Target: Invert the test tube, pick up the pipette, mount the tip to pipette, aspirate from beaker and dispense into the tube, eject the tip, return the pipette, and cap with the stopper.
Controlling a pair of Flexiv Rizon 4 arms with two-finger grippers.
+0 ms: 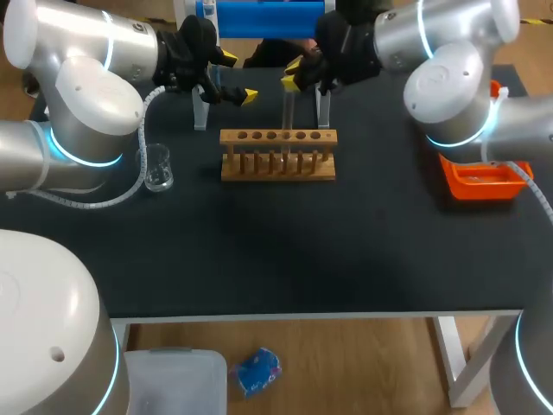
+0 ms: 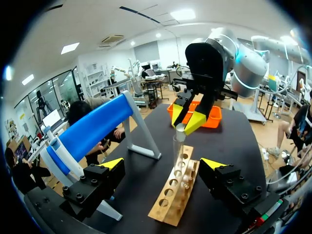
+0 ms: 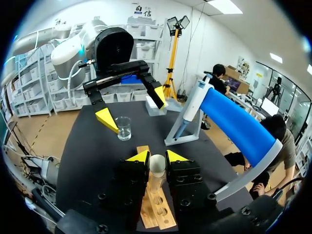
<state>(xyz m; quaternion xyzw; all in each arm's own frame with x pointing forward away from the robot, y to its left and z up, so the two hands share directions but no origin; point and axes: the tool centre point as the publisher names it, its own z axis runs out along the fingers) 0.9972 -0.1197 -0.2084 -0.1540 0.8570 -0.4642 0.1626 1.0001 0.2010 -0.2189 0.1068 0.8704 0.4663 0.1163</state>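
Note:
A clear test tube (image 1: 288,108) stands upright over the wooden rack (image 1: 276,164), its lower end at the rack's row of holes. My right gripper (image 1: 298,76) is shut on the tube's upper end; in the right wrist view the tube's round end (image 3: 157,165) sits between the yellow tips of that gripper (image 3: 157,157). My left gripper (image 1: 233,79) hangs open just left of the tube, with nothing between its fingers (image 2: 112,164). From the left wrist, the tube (image 2: 178,146) and the right gripper (image 2: 189,119) are straight ahead. The white pipette (image 3: 234,122) hangs on its white stand.
A small glass beaker (image 1: 158,167) stands left of the rack, also in the right wrist view (image 3: 123,128). An orange tray (image 1: 479,180) sits at the table's right edge. The pipette stand's legs (image 1: 200,108) rise behind the rack.

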